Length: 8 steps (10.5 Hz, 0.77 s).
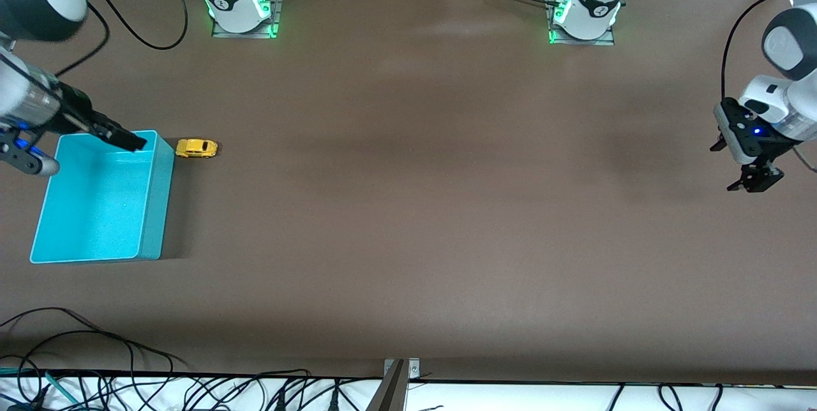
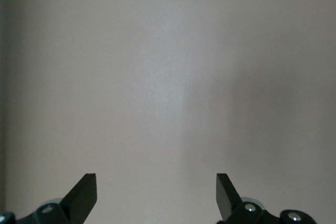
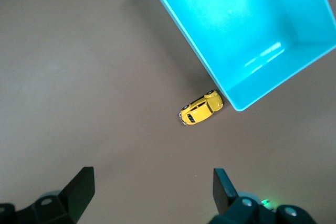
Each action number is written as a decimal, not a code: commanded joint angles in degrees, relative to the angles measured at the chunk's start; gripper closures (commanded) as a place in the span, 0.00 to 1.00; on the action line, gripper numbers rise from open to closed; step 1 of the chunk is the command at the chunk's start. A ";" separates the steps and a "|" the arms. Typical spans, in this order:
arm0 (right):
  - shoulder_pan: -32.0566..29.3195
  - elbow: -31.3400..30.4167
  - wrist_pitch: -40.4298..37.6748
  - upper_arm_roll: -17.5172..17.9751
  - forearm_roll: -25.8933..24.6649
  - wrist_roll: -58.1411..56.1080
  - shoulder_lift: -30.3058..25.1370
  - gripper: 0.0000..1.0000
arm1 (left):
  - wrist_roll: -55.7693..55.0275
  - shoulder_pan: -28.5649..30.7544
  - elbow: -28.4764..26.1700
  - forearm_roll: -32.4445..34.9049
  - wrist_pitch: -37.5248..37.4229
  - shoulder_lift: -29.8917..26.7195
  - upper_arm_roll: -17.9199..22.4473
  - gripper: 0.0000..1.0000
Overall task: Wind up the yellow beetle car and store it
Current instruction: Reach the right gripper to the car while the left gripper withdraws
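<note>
Brown tabletop point(image 1: 408, 207) fills the front view, where the yellow beetle car point(image 1: 196, 148) sits on its wheels just beside the turquoise bin point(image 1: 163, 207), at the corner farthest from the front camera, so nothing looks stored yet; the right pincer point(image 1: 76, 143) hangs over the bin's rim and the left pincer point(image 1: 753, 181) moves over bare tabletop at the right of the view. Left wrist view: fingers apart over bare tabletop. Right wrist view: fingers apart and empty, car touching or almost touching the bin's corner, so gripping, winding and storing remain, I judge.
</note>
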 commanded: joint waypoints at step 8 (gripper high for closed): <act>-0.44 -42.52 42.24 -3.32 -0.18 40.38 -2.89 0.00 | -54.89 -3.31 20.30 3.64 -38.66 -6.55 -8.32 0.00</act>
